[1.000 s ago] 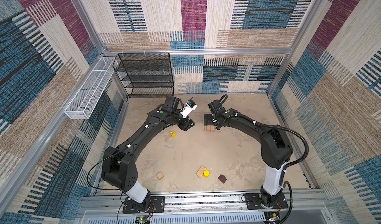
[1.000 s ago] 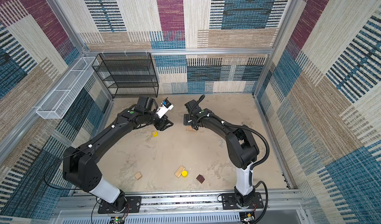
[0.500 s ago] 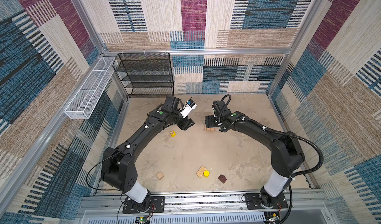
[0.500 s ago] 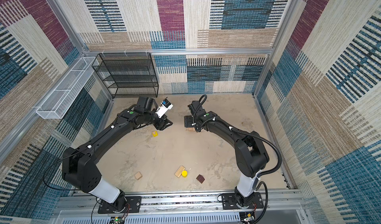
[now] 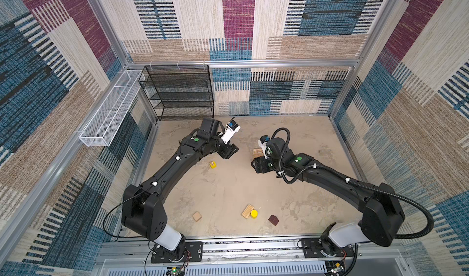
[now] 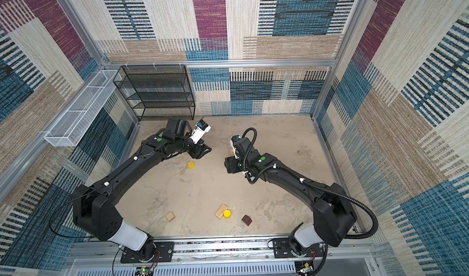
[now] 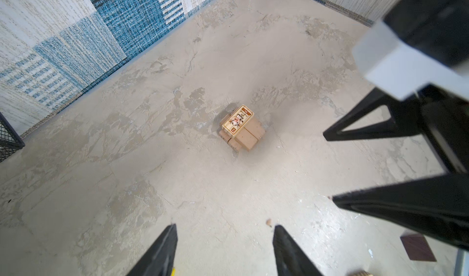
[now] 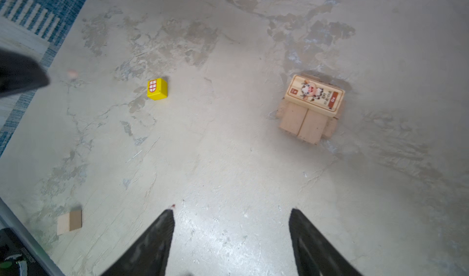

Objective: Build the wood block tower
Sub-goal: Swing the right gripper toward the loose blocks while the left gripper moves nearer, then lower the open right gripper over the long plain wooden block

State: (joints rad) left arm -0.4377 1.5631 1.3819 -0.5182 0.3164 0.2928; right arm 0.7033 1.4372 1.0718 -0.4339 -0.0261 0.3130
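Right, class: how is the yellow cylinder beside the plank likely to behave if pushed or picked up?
The yellow cylinder appears to stand on its flat end, so a push would probably slide it; tipped over, it would likely roll. Its curved side may slip in a flat grip. The plank alongside might block it.

walls (image 5: 238,20): woven patchwork of blue, maroon, beige and cream panels, many striped
floor (image 5: 228,185): pale beige, mottled with grey-brown blotches
shelf (image 5: 177,91): black mesh
basket (image 5: 109,112): white wire
left arm (image 5: 172,170): black, one green dot, white sleeve near the base
right arm (image 5: 330,178): black, green dot, white sleeve likewise
stack (image 8: 304,125): pale bare wood planks
top plank (image 8: 314,95): cream, cartoon cow print, red-brown label band
small cube (image 8: 157,88): yellow, red-and-white window print on one face
cylinder (image 5: 254,213): plain yellow
loose plank (image 5: 247,211): pale wood, lined grain
plain cube (image 5: 197,216): tan
dark block (image 5: 273,220): deep brown
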